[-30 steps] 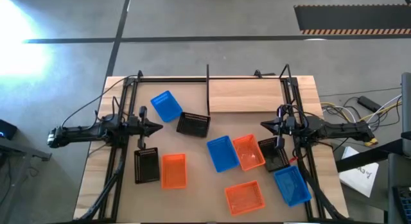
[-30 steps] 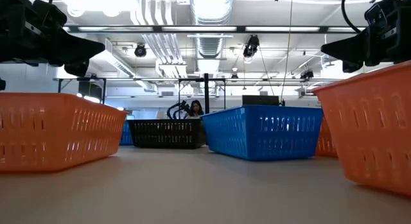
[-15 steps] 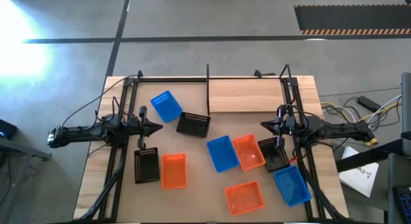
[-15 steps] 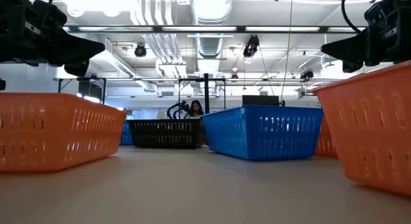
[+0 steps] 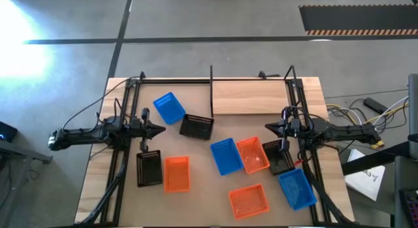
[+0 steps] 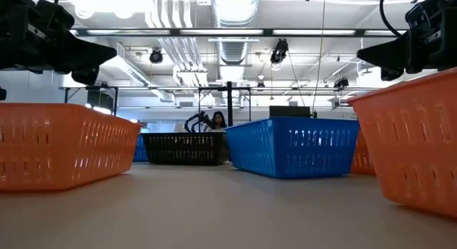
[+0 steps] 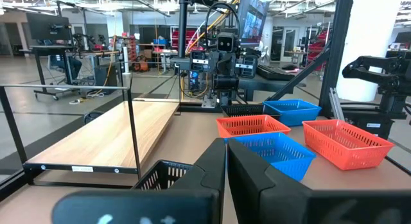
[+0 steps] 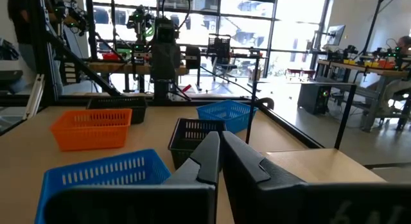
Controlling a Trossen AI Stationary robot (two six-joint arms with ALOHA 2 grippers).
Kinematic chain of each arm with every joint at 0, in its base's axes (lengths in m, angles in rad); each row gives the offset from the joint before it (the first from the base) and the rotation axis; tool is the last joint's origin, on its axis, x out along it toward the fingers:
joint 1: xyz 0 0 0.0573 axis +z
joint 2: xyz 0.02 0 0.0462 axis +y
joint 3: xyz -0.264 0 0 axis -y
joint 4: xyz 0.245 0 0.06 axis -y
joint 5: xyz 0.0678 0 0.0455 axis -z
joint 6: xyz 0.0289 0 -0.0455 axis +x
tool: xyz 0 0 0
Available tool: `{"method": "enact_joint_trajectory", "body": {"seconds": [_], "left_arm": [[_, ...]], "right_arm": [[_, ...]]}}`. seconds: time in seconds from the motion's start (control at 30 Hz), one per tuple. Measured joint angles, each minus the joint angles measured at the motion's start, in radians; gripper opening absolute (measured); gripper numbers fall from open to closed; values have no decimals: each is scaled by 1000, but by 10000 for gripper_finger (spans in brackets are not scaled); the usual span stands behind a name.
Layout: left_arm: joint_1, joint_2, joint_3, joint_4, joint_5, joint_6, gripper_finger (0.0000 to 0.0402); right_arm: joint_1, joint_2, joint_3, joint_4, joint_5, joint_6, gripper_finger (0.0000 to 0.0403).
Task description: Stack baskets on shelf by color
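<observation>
Left gripper (image 5: pixel 159 130): held above the left side of the tabletop, fingers pressed together, nothing pinched; seen as closed in the left wrist view (image 7: pixel 226 166)
Right gripper (image 5: pixel 268 128): held above the right side of the tabletop, fingers pressed together, nothing pinched; closed fingers also seen in the right wrist view (image 8: pixel 220 153)
Nearest to left gripper: a black basket (image 5: pixel 196 127) just beside its tip, a blue basket (image 5: pixel 169 108) beside it toward the far edge
Below left arm: a second black basket (image 5: pixel 149 168) with an orange basket (image 5: pixel 176 174) close to its side
Nearest to right gripper: a third black basket (image 5: pixel 277 156) partly covered by the right arm
Middle group: a blue basket at centre (image 5: pixel 226 156) and an orange basket at centre (image 5: pixel 253 155) set side by side, touching
Near edge: an orange basket in front (image 5: pixel 249 200) and a blue basket at the right (image 5: pixel 296 189)
Shelf (image 5: pixel 251 97): pale plank at the far side of the tabletop (image 5: pixel 98 182), no basket on it
Baskets counted: nine visible, none stacked
</observation>
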Motion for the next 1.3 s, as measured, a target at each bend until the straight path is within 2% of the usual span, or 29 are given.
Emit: {"method": "enact_joint_trajectory", "body": {"seconds": [0.73,0.97,1.07,1.17,1.3], "left_arm": [[0,0,0,0,0,0,0],[0,0,0,0,0,0,0],[0,0,0,0,0,0,0],[0,0,0,0,0,0,0],[0,0,0,0,0,0,0]], "right_arm": [[0,0,0,12,-8,-3,9],[0,1,0,140,-2,306,9],[0,3,0,162,25,281,9],[0,15,0,168,-31,272,9],[0,52,0,196,-43,308,9]]}}
